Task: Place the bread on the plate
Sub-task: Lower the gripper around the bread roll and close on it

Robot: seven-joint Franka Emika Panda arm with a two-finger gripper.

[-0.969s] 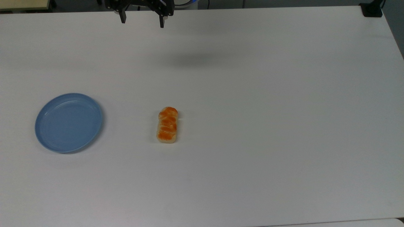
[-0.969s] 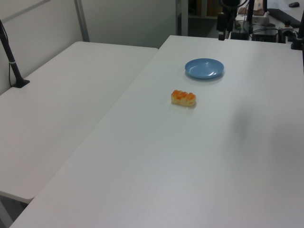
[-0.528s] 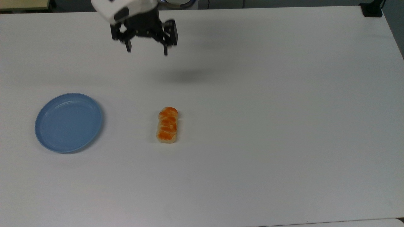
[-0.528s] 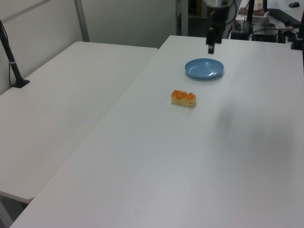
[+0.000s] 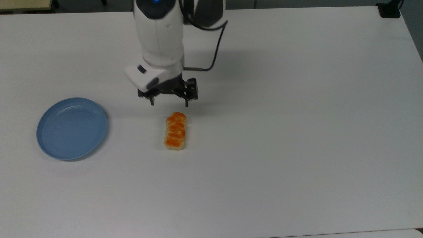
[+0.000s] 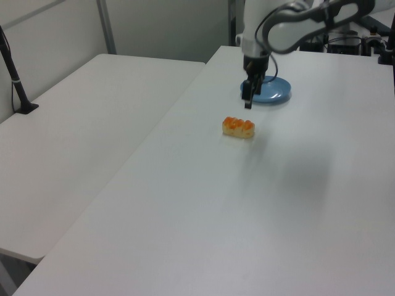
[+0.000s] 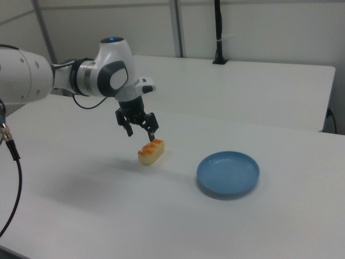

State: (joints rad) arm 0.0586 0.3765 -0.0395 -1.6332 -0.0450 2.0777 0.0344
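Observation:
The bread (image 5: 175, 131) (image 6: 238, 127) (image 7: 150, 151), a small loaf with an orange-brown segmented top, lies on the white table. The light-blue plate (image 5: 71, 128) (image 6: 271, 90) (image 7: 228, 173) rests empty toward the top view's left, apart from the bread. My gripper (image 5: 169, 103) (image 7: 141, 133) hangs open in the air just beyond the bread's far end, fingers pointing down and holding nothing. In the left view the gripper (image 6: 247, 100) is in front of the plate's edge.
The white table (image 5: 297, 132) spreads wide around both things. A second white table (image 6: 80, 135) adjoins it at the left view's left. A black post base (image 5: 389, 10) stands at the top view's upper right corner.
The arm has swung from the table's far edge toward the bread and come lower, its gripper still open. Bread and plate have not moved.

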